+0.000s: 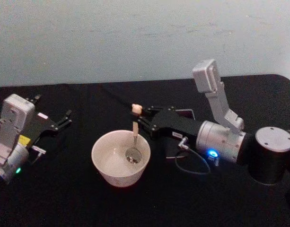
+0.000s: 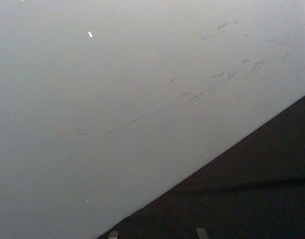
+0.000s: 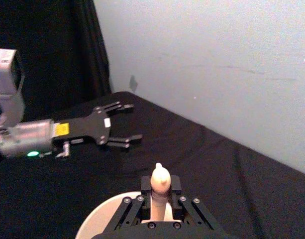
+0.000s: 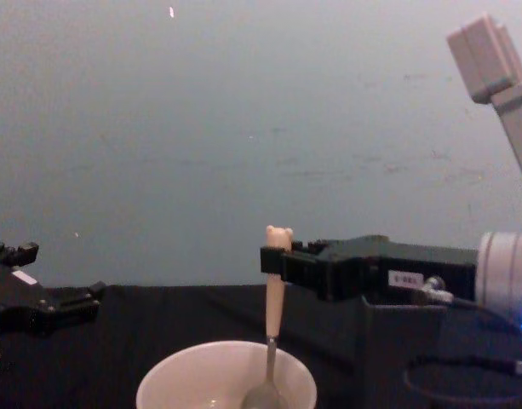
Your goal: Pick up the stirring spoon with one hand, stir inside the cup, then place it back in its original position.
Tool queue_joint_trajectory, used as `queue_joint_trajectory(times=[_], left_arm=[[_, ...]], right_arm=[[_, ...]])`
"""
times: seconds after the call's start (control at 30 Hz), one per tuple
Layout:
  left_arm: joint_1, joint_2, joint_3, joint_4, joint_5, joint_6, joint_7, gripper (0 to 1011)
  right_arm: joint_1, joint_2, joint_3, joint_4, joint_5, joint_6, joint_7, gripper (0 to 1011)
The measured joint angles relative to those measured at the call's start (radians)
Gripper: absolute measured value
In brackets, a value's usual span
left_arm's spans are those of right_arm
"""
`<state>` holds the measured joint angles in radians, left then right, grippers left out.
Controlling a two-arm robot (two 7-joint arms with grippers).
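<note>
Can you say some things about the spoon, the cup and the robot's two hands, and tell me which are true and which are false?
1. The right gripper holds the spoon, and the spoon's metal end is inside the cup. True.
2. The spoon lies flat. False: it stands upright, with the bear head on top.
3. The left gripper is open. True.
4. The left gripper touches the cup. False: it is apart from the cup, off to the cup's left, and holds nothing.
</note>
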<state>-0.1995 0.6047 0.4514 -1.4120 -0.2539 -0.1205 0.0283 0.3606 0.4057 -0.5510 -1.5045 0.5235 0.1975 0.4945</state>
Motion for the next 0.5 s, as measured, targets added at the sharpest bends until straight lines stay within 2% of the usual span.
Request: queue_joint_trajectory(times=[0.2, 0.5], left_arm=[[0.0, 0.0, 0.0, 0.0, 0.0, 0.0, 0.0, 1001], [0.0, 0.0, 0.0, 0.0, 0.0, 0.0, 0.0, 1001]], right_arm=[[-0.029, 0.033, -0.01, -0.046, 0.018, 0.008, 0.022, 223], [-0.033, 0.028, -0.046, -0.059, 0.023, 0.018, 0.026, 223]])
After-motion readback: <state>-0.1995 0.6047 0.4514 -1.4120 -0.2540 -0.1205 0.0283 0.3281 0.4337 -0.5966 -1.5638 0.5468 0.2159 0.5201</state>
